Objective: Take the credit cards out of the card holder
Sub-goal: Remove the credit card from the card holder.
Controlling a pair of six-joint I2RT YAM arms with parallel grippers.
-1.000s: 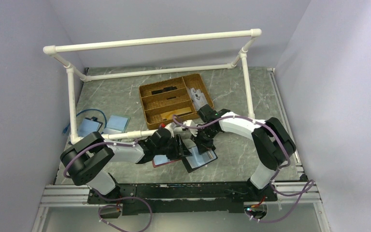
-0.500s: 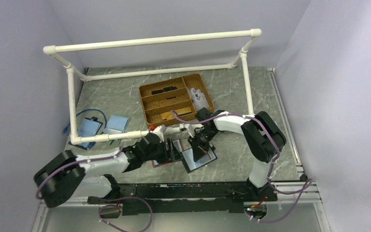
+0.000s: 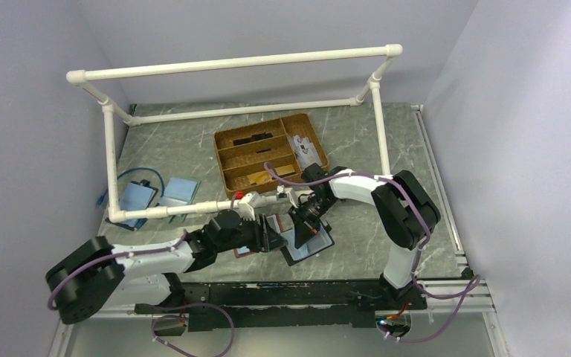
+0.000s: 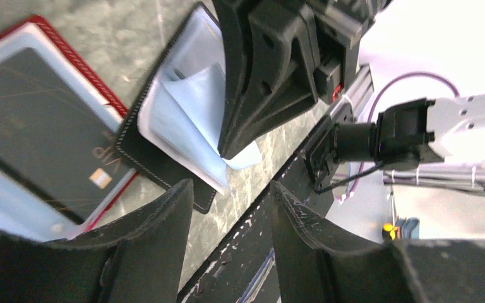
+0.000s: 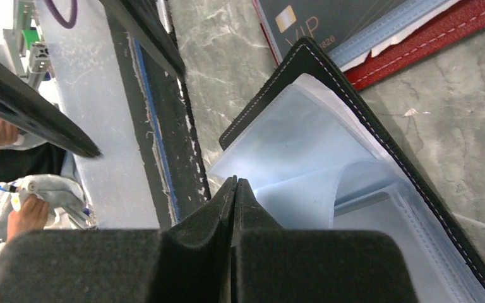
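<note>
**Left arm stretched low, gripper up beside the holder**

Since a second ago our left arm (image 3: 156,251) has swung its elbow out and down. The left gripper (image 4: 230,189) now sits just beside the card holder (image 3: 314,249). The right arm's elbow has pulled back and its tips have barely shifted.

Left fingers are released, with nothing in the gap. The right gripper (image 5: 235,183) is clenched, tips on the near corner of a pale blue leaf (image 4: 196,107) that curls up out of the holder. We cannot tell if that leaf is a card or a plastic sleeve, nor if it is pinched or only pressed.

The card holder lies open on the table (image 3: 372,238) near its front edge, between both grippers and right against the red-edged holder (image 5: 429,47).

Our read of the step is peeling the leaf back to free a card edge.
- Keep the right lift small and slow so the holder doesn't drag.
- Bring the left in flat to pin the stitched edge or take the free corner, staying off the red one.

Containers:
- The card holder shows only pale blue pockets, with no clear card edge.
- The red-edged holder carries the dark card (image 4: 38,126), chip side up.
- The wicker tray (image 3: 260,124) further back has dark items in the long slots and pale clutter in the right end, too small to name.
</note>
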